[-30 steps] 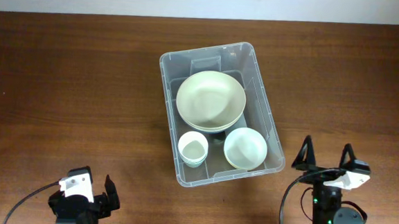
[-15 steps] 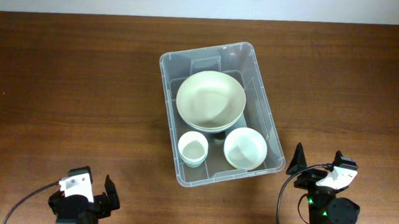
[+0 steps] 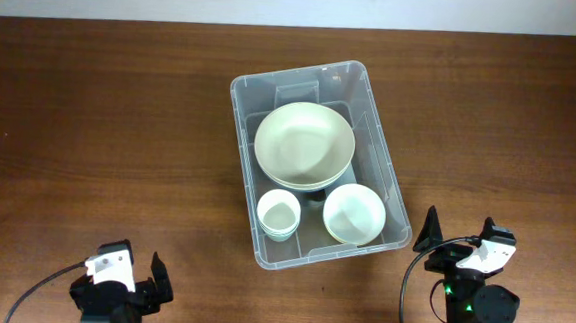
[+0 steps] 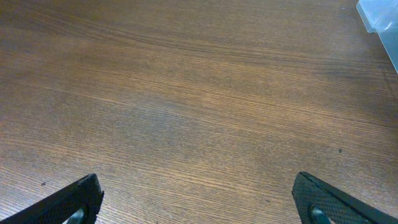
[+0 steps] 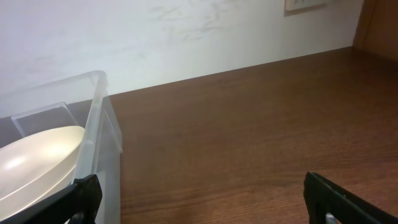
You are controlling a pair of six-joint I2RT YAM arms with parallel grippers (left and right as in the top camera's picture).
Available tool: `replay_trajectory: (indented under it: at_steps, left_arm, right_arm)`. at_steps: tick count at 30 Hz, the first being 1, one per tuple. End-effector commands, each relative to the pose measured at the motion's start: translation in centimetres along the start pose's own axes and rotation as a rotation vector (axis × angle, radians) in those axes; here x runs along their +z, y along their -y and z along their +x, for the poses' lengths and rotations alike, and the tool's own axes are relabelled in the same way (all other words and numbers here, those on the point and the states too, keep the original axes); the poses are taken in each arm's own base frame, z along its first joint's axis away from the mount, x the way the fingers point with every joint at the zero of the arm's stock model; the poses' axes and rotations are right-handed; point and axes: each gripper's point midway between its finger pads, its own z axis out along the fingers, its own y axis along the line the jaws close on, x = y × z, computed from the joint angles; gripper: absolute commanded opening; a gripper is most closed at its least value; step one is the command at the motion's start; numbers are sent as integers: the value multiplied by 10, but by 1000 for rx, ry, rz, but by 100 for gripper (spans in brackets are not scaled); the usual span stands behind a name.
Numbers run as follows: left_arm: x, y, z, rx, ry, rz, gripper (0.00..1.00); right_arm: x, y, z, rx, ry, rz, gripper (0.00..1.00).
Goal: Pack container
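Left hand (image 3: 120,284) is down at the near left edge, fingers spread wide, nothing in it, just bare counter (image 3: 90,119) under it. Right hand (image 3: 459,238) is also wide apart and empty, near the container's (image 3: 295,82) near right corner. The container sits mid-counter at a slight angle, holding a big bowl (image 3: 304,144), a small bowl (image 3: 354,213) and a cup (image 3: 279,214).

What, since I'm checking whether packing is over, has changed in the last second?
The right gripper drew back toward the near edge of the table and slightly left, turning a little, jaws open and empty. Nothing was grasped or released. The container, its bowls and the left gripper stayed put.
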Motion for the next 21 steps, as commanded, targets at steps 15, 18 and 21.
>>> replay_trajectory:
  at_steps: [15, 18, 21]
  left_arm:
    - [-24, 8, -113, -96, 482, 57, 100]
    - [-35, 30, -144, -97, 661, 191, 100]
    - [-34, 52, -150, -68, 757, 312, 100]
  right_arm:
    - [0, 2, 1, -10, 0, 9, 99]
    - [0, 2, 1, -10, 0, 9, 99]
    - [0, 2, 1, -10, 0, 9, 99]
